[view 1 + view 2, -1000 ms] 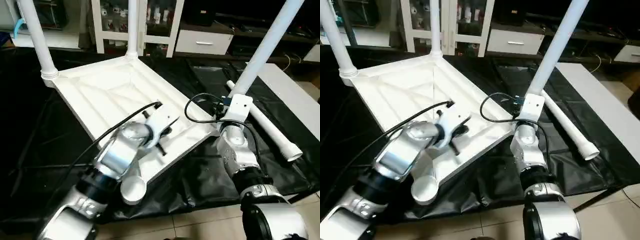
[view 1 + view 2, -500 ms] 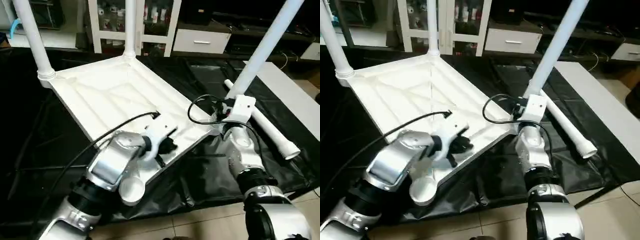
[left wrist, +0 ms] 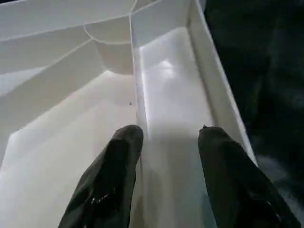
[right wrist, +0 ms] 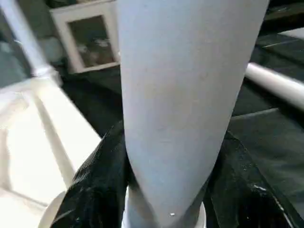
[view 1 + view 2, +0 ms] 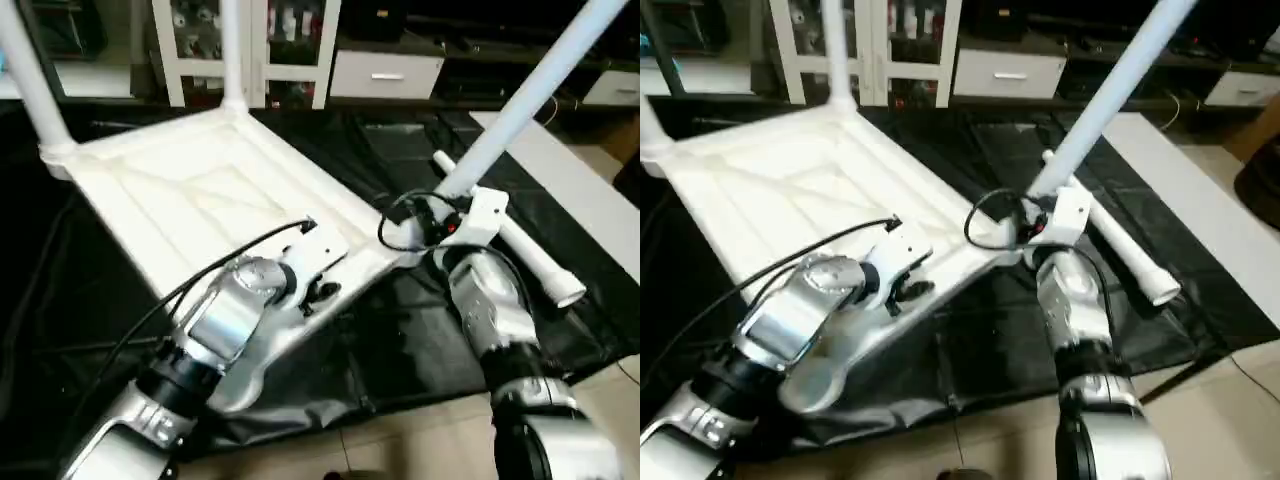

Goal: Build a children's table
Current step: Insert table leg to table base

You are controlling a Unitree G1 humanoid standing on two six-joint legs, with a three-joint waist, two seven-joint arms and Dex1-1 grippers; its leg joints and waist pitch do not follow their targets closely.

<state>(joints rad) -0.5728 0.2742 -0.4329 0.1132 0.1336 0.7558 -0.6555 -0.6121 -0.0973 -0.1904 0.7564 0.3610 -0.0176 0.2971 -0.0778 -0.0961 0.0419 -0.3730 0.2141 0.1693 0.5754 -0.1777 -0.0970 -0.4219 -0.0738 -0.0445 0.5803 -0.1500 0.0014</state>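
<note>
Left fingers point(image 3: 124, 156) have spread since the earlier frame; they were pinched on the table top's rim, now released, one on each side of a rib along the edge of the table top point(image 5: 190, 190). Table top lies upside down on black sheeting point(image 5: 400, 340), centre-left of frame. Right fingers point(image 4: 102, 190) grasp the base of the leg point(image 5: 520, 100) at the right-hand corner socket. Two more legs stand at the upper left corners; a loose leg point(image 5: 530, 255) lies at right.

From my console, the upright leg point(image 5: 530, 95) runs off frame (top unseen); motion blur smears the shelving point(image 5: 270, 40).
</note>
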